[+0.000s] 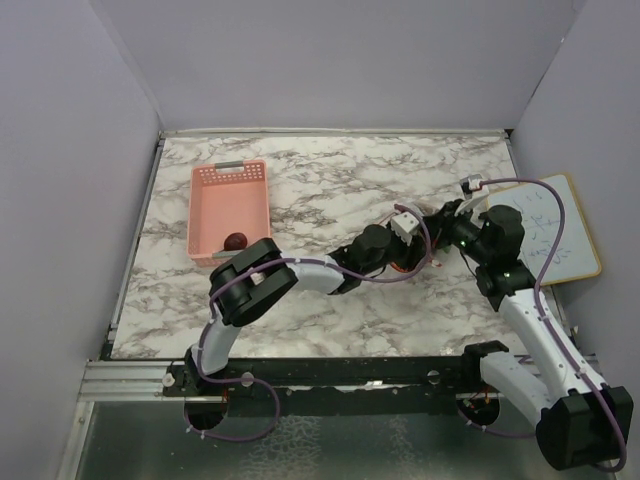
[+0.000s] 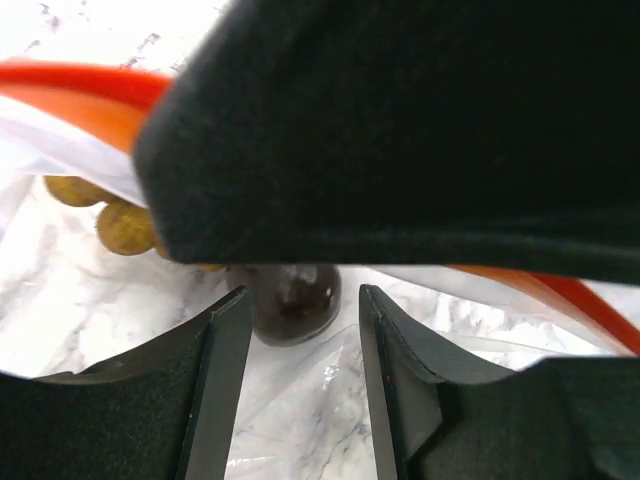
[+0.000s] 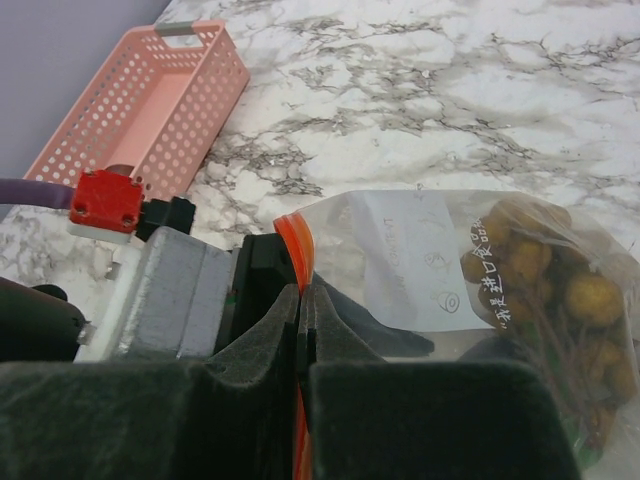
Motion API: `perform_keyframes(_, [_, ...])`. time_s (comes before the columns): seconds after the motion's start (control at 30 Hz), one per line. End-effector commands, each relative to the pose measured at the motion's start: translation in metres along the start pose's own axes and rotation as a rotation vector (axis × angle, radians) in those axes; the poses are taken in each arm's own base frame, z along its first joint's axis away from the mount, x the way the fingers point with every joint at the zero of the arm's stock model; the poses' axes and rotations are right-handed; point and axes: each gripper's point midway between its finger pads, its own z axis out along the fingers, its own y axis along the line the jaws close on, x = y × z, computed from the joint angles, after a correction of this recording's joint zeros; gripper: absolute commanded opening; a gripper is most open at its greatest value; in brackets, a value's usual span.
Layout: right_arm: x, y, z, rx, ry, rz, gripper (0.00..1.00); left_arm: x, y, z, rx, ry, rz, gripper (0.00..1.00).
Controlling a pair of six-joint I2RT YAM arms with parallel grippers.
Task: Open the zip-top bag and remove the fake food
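The zip-top bag [image 3: 420, 260] hangs crinkled above the marble, its orange-red zip strip [image 3: 292, 235] pinched in my right gripper [image 3: 300, 297], which is shut on it. Golden-brown grape-like balls [image 3: 580, 290] fill the bag's far end. My left gripper [image 2: 302, 298] reaches into the bag's mouth with its jaws apart. A dark maroon round fruit [image 2: 290, 305] sits right at its fingertips, close to the left finger [image 2: 215, 380], with golden balls [image 2: 125, 228] beside it. In the top view both grippers meet at centre right, the left gripper [image 1: 425, 250] and the right gripper [image 1: 447, 222], and they hide most of the bag.
A pink plastic basket [image 1: 215, 176] stands at the back left with a dark round fruit [image 1: 235, 241] inside; its wall also shows in the right wrist view [image 3: 150, 90]. A small whiteboard [image 1: 560, 225] lies at the right edge. Grey walls enclose the marble table [image 1: 330, 170].
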Motion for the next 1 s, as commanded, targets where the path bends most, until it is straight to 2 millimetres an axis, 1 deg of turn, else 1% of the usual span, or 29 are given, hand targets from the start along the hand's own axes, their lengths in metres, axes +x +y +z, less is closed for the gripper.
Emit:
perform_keyframes(0.0, [-0.003, 0.009, 0.002, -0.052, -0.006, 0.002, 0.01, 0.009, -0.016, 0.011, 0.090, -0.019, -0.058, 0.53])
perform_keyframes(0.1, [-0.001, 0.012, 0.003, -0.070, -0.006, 0.011, 0.01, 0.021, -0.014, 0.014, 0.083, -0.010, -0.086, 0.60])
perform_keyframes(0.17, [-0.002, 0.014, 0.003, -0.081, -0.008, 0.015, 0.01, 0.030, -0.008, 0.016, 0.055, -0.004, -0.102, 0.67])
perform_keyframes(0.27, [-0.002, 0.016, 0.003, -0.093, -0.008, 0.020, 0.01, 0.034, -0.001, 0.018, 0.015, -0.022, -0.128, 0.77])
perform_keyframes(0.3, [-0.001, 0.017, 0.003, -0.098, -0.008, 0.023, 0.01, 0.035, 0.000, 0.019, 0.009, -0.027, -0.136, 0.81])
perform_keyframes(0.33, [0.000, 0.017, 0.002, -0.101, -0.007, 0.025, 0.01, 0.035, 0.000, 0.020, 0.010, -0.033, -0.143, 0.84])
perform_keyframes(0.4, [0.003, 0.019, 0.002, -0.108, -0.001, 0.033, 0.01, 0.037, 0.000, 0.024, 0.012, -0.038, -0.157, 0.93])
perform_keyframes(0.5, [0.008, 0.019, 0.002, -0.114, 0.010, 0.044, 0.01, 0.044, -0.003, 0.032, 0.028, -0.031, -0.178, 0.99])
perform_keyframes(0.57, [0.009, 0.020, 0.001, -0.115, 0.012, 0.052, 0.01, 0.052, -0.005, 0.037, 0.029, -0.027, -0.193, 0.97])
perform_keyframes(0.67, [0.016, 0.019, 0.002, -0.121, 0.024, 0.070, 0.01, 0.067, -0.003, 0.044, -0.012, -0.024, -0.225, 0.93])
perform_keyframes(0.77, [0.021, 0.023, 0.001, -0.142, 0.034, 0.090, 0.01, 0.078, 0.007, 0.049, -0.095, -0.037, -0.248, 0.86])
perform_keyframes(0.87, [0.025, 0.026, 0.000, -0.161, 0.039, 0.104, 0.01, 0.087, 0.011, 0.057, -0.141, -0.029, -0.244, 0.78])
perform_keyframes(0.9, [0.026, 0.027, -0.001, -0.164, 0.040, 0.105, 0.01, 0.093, 0.012, 0.058, -0.151, -0.019, -0.248, 0.75])
perform_keyframes(0.97, [0.028, 0.027, -0.001, -0.168, 0.044, 0.109, 0.01, 0.086, 0.010, 0.065, -0.149, -0.046, -0.281, 0.58])
